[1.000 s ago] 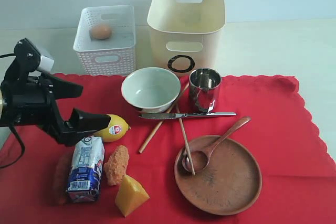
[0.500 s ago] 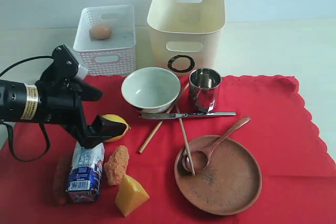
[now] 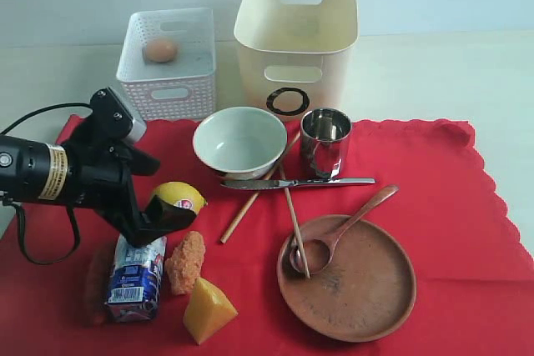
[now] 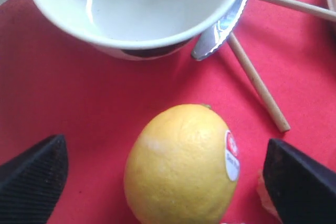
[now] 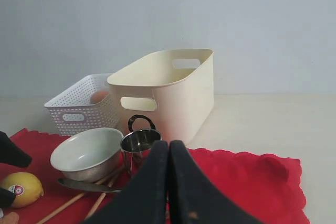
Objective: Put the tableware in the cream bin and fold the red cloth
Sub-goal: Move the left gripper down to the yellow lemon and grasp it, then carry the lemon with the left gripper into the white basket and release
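Basket (image 3: pixel 171 93): 1 egg (image 3: pixel 159 49) | wooden plate (image 3: pixel 367 289): 1 spoon (image 3: pixel 346 224) | cream bin (image 3: pixel 250 72): upright

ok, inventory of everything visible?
cloth: 1, red, foreground
bin: 1, cream, back
basket: 1, white, beside bin
egg: 1, brown, in basket
bowl: 1, pale, before bin
cup: 1, steel, beside bowl
knife: 1, steel, before bowl
chopsticks: 2, wooden, crossing knife
plate: 1, brown, front right
spoon: 1, brown, on plate
carton: 1, blue-white, front left
lemon: 1, yellow, behind carton
nugget: 1, orange, beside carton
cheese: 1, yellow, front
left hand: 1, black, open around lemon
right hand: 1, black, shut
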{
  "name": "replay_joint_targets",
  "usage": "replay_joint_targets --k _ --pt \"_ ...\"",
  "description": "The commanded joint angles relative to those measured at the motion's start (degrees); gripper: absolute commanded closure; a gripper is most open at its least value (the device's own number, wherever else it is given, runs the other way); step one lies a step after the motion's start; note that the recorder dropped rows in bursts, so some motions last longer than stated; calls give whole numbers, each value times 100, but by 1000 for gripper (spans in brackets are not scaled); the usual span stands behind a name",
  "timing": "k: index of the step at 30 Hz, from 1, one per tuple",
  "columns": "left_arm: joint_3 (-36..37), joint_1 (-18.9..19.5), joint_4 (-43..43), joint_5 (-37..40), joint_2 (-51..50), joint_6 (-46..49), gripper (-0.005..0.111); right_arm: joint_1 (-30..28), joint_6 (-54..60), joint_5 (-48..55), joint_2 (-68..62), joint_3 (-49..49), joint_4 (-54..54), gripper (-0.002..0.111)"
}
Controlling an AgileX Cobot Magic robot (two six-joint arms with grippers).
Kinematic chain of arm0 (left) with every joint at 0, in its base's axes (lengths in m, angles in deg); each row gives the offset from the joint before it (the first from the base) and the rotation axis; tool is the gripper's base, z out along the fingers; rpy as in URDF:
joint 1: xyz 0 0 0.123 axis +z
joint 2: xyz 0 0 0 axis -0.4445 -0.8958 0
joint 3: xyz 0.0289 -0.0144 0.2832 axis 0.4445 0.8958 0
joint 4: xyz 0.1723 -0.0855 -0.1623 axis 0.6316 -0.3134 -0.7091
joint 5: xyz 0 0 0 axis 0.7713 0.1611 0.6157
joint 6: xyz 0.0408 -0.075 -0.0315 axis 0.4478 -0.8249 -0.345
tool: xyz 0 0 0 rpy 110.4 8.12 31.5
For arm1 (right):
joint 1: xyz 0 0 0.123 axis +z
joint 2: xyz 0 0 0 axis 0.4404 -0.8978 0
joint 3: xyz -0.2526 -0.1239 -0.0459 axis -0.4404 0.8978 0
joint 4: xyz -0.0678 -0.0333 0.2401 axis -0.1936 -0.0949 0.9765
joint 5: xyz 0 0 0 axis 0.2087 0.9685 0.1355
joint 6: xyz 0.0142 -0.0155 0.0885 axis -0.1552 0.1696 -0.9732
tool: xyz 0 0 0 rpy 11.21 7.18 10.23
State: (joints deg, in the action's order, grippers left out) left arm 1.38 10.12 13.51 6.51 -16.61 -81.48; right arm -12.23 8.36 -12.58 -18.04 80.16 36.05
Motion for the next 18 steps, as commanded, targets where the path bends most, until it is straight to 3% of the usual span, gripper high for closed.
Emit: replay_joint_targets --k 1,8,18 --pt "-124 -27 -24 16 -173 35 37 12 -8 -24 43 24 -17 108" --pt "-208 -27 -66 16 -272 -96 107 12 -8 -24 43 24 -17 108" --pt "-208 -27 -108 16 -7 -151 106 12 -8 -24 43 24 -17 108"
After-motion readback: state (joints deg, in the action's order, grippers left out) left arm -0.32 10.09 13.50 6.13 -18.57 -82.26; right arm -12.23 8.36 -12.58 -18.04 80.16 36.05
